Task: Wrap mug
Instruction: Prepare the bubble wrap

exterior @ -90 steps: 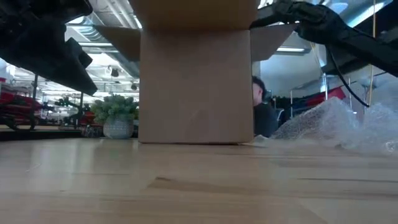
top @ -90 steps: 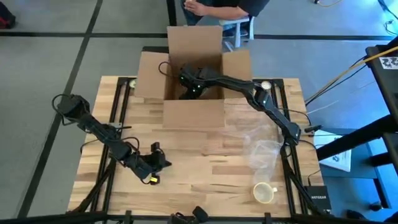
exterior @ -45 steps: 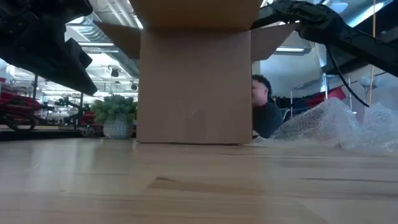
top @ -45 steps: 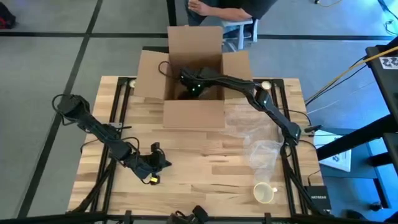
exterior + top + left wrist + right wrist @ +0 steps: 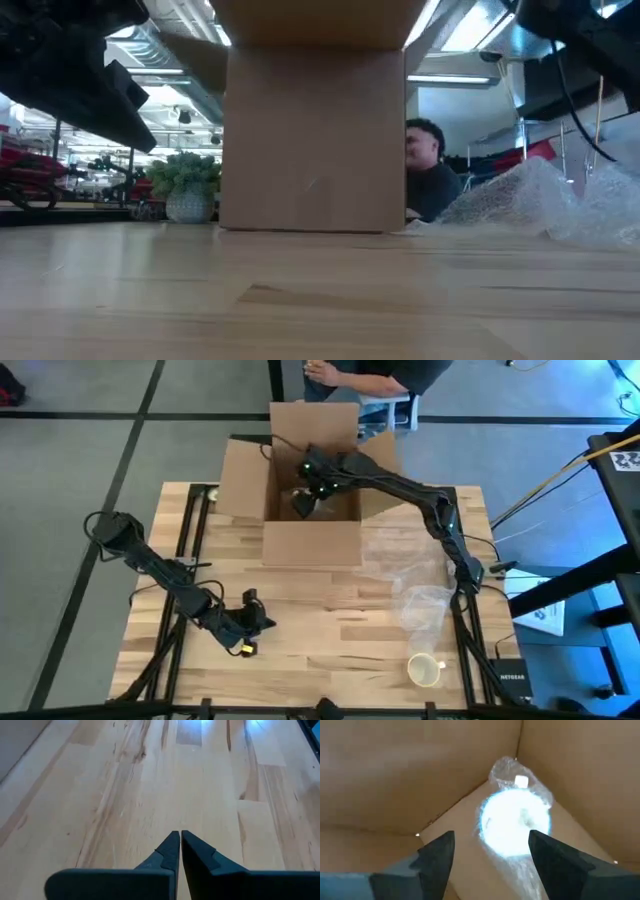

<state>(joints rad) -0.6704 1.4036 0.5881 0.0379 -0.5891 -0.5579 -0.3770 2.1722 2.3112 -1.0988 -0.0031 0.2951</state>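
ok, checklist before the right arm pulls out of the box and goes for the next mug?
1. Right gripper open, holding nothing: ok.
2. Wrapped mug lying on the floor of the cardboard box, apart from the fingers: ok.
3. Right gripper's exit path past the box flaps: cannot tell; the arm reaches in over the right flap.
4. Left gripper shut, parked low over bare table at front left, out of the way: ok.
5. Unwrapped mug upright at front right: ok.
6. Bubble wrap loose beside it: ok.
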